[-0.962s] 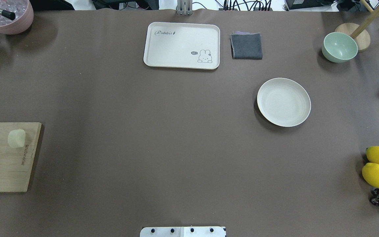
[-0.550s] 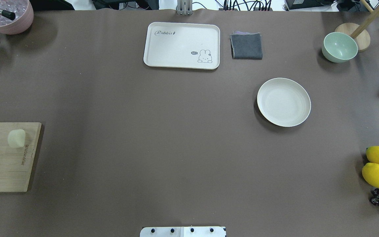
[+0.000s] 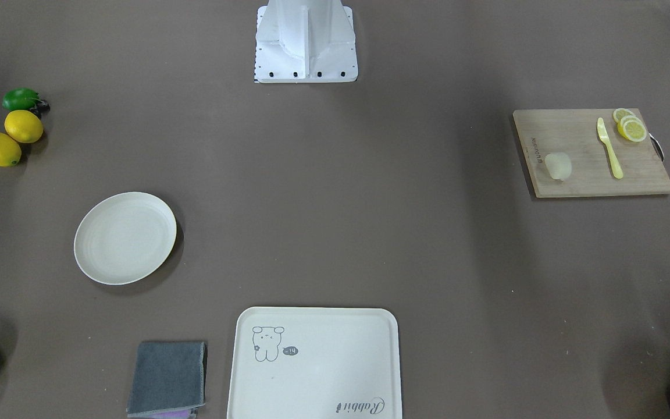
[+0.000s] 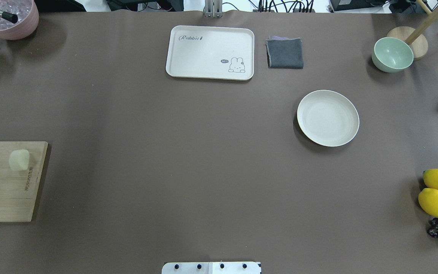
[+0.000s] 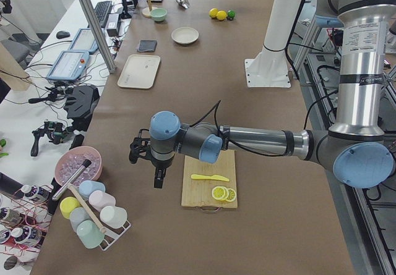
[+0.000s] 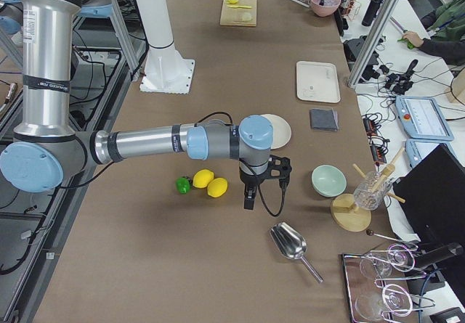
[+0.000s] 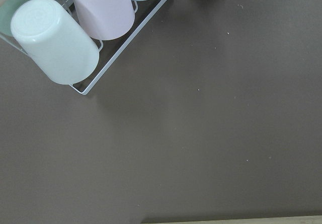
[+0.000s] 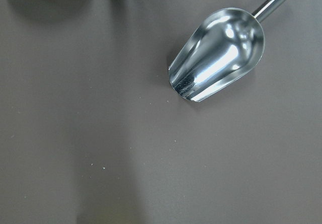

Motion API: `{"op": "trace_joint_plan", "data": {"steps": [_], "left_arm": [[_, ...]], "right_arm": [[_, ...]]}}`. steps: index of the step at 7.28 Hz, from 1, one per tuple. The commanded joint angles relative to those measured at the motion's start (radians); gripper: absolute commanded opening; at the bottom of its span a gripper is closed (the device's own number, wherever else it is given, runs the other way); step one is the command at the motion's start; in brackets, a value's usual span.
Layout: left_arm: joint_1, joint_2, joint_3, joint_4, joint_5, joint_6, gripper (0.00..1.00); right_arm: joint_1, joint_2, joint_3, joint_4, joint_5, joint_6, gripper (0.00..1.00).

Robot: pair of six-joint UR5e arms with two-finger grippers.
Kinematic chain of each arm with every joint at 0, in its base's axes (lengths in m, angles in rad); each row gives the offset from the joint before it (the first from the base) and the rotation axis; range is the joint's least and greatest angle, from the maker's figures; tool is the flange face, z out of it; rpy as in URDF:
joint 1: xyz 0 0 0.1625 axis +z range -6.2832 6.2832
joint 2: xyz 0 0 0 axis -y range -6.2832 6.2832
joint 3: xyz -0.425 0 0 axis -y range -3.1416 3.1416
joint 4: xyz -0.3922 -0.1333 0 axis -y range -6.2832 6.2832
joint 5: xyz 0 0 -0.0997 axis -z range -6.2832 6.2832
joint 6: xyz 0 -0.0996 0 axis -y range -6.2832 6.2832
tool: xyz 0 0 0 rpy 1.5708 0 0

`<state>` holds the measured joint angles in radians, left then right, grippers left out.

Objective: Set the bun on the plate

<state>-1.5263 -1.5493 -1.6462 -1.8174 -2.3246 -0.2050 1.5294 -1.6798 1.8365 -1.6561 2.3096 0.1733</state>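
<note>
So the bun (image 4: 18,160) is sitting on the wooden cutting board (image 4: 2,198) over on the robot's left, well apart from the plate (image 4: 328,118) on the right side. Left gripper (image 5: 159,180) hangs above the table just beside the board, and right gripper (image 6: 248,201) hangs near the lemons (image 6: 216,186). Honestly I can't tell whether either one's fingers are open or closed.

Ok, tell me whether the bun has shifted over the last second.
No. Seen overhead, the bun lies unmoved near the right edge of the cutting board.
</note>
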Motion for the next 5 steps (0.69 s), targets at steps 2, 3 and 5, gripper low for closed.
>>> {"op": "trace_joint_plan", "data": {"steps": [2,3,5], "left_arm": [[0.002,0.014,0.0,-0.002,-0.007,-0.002,0.98],[0.002,0.017,0.002,0.0,-0.002,-0.001,0.98],[0.002,0.017,0.002,0.001,0.004,0.003,0.98]], "right_arm": [[0.0,-0.003,0.0,-0.001,0.001,0.0,1.0],[0.0,-0.001,0.0,-0.001,0.002,0.002,1.0],[0.0,-0.003,0.0,-0.002,0.002,0.002,1.0]]}}
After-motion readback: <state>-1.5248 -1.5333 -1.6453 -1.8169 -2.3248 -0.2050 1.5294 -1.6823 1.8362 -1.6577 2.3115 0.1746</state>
